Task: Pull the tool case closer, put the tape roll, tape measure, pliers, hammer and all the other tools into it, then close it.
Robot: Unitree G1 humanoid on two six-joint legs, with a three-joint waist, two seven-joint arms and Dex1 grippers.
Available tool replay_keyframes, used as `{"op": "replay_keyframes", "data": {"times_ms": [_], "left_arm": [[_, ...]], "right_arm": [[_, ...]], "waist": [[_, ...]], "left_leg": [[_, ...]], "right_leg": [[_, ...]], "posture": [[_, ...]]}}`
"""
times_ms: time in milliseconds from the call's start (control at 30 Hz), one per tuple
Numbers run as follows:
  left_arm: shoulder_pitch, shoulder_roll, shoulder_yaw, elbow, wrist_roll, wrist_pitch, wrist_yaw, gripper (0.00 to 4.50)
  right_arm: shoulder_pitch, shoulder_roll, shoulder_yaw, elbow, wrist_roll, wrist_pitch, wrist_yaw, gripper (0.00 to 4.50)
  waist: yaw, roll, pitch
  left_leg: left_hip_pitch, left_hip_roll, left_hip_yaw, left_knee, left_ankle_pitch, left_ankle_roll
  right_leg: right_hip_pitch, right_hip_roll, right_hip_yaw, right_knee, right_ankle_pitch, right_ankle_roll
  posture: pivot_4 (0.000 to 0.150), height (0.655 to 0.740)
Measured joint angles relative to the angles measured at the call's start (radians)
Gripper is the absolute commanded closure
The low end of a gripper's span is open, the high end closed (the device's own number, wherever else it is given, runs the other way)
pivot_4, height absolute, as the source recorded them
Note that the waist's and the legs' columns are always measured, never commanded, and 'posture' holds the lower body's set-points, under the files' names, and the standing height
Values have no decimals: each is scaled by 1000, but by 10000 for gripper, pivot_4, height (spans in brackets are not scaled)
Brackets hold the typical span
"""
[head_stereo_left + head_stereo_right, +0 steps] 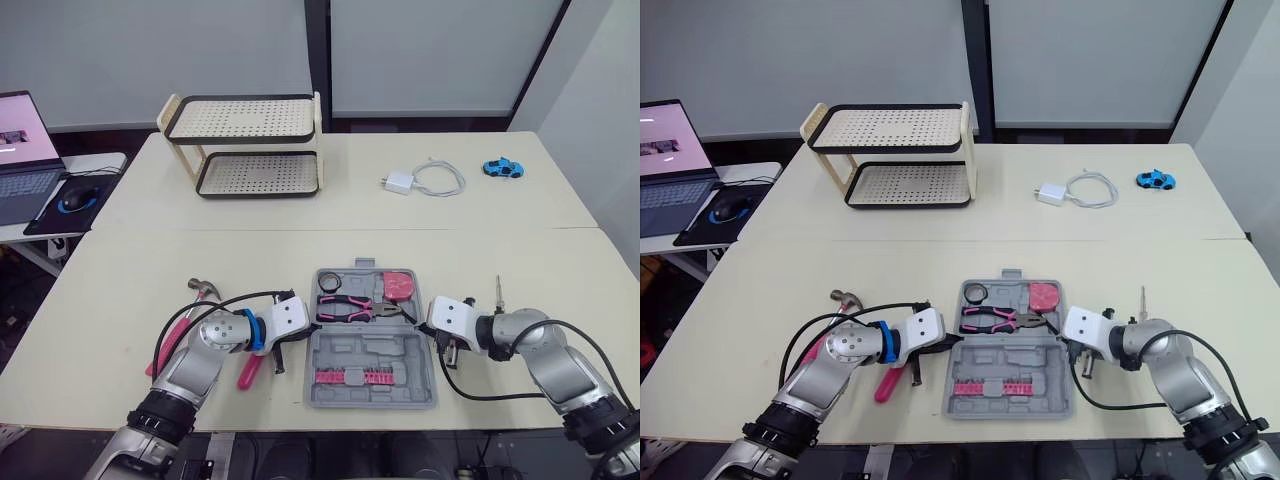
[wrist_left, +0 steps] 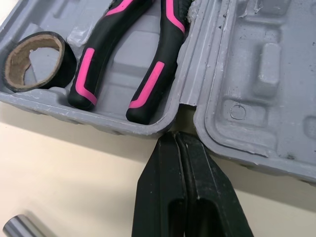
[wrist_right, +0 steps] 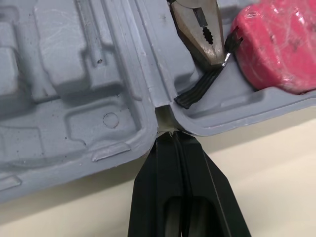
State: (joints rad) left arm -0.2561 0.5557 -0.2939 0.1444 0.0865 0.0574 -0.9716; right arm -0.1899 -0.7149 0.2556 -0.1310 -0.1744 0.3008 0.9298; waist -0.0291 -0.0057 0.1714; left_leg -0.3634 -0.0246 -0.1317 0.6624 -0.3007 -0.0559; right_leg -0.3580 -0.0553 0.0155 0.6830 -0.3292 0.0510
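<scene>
Left eye view showed the grey tool case (image 1: 371, 352) lying open near the front edge of the table (image 1: 200, 240), its two halves side by side, one behind the other. The far half held the tape roll (image 1: 330, 283) at its left, the pink-and-black pliers (image 1: 350, 308) across the middle and the pink tape measure (image 1: 400, 287) at its right. The near half held a row of pink bits (image 1: 362, 377) along its front. The hammer (image 1: 205, 288) lay on the table left of the case, partly under the left arm. A pink-handled tool (image 1: 248, 372) lay just beside the case's left side, and a slim tool (image 1: 498, 290) lay behind the right arm. A wide stretch of tabletop ran from the case's far edge back to the two-tier rack (image 1: 245, 145), with a charger (image 1: 398, 182) and a blue toy car (image 1: 503, 168) well apart at the far right. A laptop (image 1: 20, 150) sat on a side desk to the left. Both arms reached inward from either side, forearms low over the table. The left gripper (image 2: 177, 140) had its fingers pressed together on nothing, tips at the hinge notch on the case's left edge. The right gripper (image 3: 171, 136) was likewise closed and empty, tips at the hinge notch on the right edge.
</scene>
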Motion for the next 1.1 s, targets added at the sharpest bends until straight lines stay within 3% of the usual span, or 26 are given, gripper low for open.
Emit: {"op": "replay_keyframes", "data": {"times_ms": [300, 433, 600, 700, 833, 1100], "left_arm": [[29, 85, 88, -37, -90, 1, -31, 44708], [49, 138, 208, -101, -204, 42, -67, 44708], [94, 225, 465, -99, -362, 150, -44, 44708], [129, 275, 606, -11, -389, 167, -8, 39572], [187, 284, 717, 114, -397, 175, 48, 27205], [332, 243, 878, 225, -422, 198, 172, 1136]], "right_arm": [[159, -119, -97, -211, 29, 75, 1, 45000], [245, -151, -222, -288, 82, 70, 5, 45000], [392, -158, -511, -357, 206, 47, 30, 45000], [450, -169, -675, -343, 248, 32, 47, 45000], [513, -179, -800, -291, 280, 9, 74, 45000], [588, -133, -933, -154, 355, 11, 73, 18051]], "waist": [[1, 0, 0], [0, 0, 1], [-2, -1, 1], [-2, -1, 1], [0, -1, 1], [0, -1, 1]], "left_leg": [[-2, 2, -1, -1, 0, 0], [-1, 2, -1, -1, 0, 0], [-1, 2, 0, -2, 0, 0], [0, 2, 0, -2, 0, 1], [0, 2, 0, -2, 0, 1], [0, 3, 0, -2, -1, 1]], "right_leg": [[0, 0, 0, -2, 0, 0], [0, 0, 0, -2, 0, 0], [0, 0, 0, -2, 0, 0], [1, 0, 0, -2, 0, 0], [1, 0, 0, -2, 0, 0], [1, -2, 1, -3, 0, 0]], "posture": [[1500, 7400], [1500, 7400], [1500, 7400], [1500, 7400], [1500, 7400], [1500, 7400]]}}
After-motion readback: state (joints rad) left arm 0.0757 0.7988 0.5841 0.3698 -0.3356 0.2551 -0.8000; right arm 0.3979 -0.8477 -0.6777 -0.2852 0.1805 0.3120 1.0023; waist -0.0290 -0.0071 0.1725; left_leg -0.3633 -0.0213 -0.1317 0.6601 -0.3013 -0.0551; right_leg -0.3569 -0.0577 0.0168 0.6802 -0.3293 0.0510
